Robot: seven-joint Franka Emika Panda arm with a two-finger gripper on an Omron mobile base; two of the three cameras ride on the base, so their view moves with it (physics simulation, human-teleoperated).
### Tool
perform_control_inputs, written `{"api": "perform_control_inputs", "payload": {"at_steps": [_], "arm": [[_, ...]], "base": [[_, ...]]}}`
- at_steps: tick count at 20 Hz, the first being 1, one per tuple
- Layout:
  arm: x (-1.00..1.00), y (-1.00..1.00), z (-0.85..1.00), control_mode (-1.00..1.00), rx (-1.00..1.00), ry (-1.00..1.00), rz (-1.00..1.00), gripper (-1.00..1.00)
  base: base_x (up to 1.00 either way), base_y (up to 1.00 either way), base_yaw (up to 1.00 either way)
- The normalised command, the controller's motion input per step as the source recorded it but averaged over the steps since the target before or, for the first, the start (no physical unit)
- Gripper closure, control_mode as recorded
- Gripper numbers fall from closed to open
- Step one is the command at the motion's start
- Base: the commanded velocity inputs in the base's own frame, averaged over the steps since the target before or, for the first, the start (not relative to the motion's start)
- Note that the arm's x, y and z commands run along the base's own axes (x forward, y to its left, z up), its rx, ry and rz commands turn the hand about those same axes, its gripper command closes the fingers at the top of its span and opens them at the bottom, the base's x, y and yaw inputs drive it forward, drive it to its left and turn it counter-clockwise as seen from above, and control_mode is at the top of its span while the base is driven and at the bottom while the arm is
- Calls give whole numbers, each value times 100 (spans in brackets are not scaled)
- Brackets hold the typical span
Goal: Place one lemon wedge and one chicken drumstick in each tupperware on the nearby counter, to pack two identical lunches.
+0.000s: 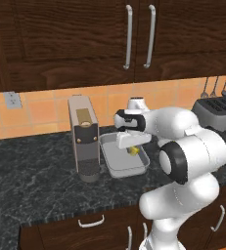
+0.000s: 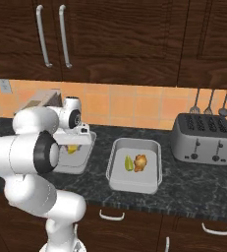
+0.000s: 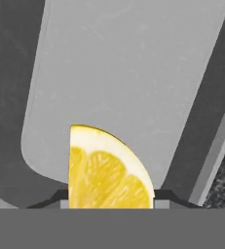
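Pinching a lemon wedge (image 3: 106, 170) between its tips, the pincer (image 1: 132, 148) hangs just above a grey tupperware (image 1: 119, 161), the wedge not touching its floor; that tupperware lies on the dark marbled tabletop (image 1: 31, 180), directly under the pincer; beside the pincer on one side stands a coffee machine (image 1: 83, 136); well off on the other side lies the second tupperware (image 2: 134, 182), holding a lemon wedge and a drumstick (image 2: 141, 162) side by side; farther that way stands a toaster (image 2: 203, 138).
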Motion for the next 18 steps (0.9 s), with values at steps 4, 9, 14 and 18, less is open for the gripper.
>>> {"api": "perform_control_inputs", "payload": {"at_steps": [4,9,14,18], "arm": [[80,3,-26,-100,0,0,1,100],[54,6,-25,-100,0,-2,0,100],[0,0,-69,-100,1,-22,0,100],[0,0,-72,-100,0,-16,0,100]], "base": [[0,0,0],[0,0,0],[0,0,0],[0,0,0]]}}
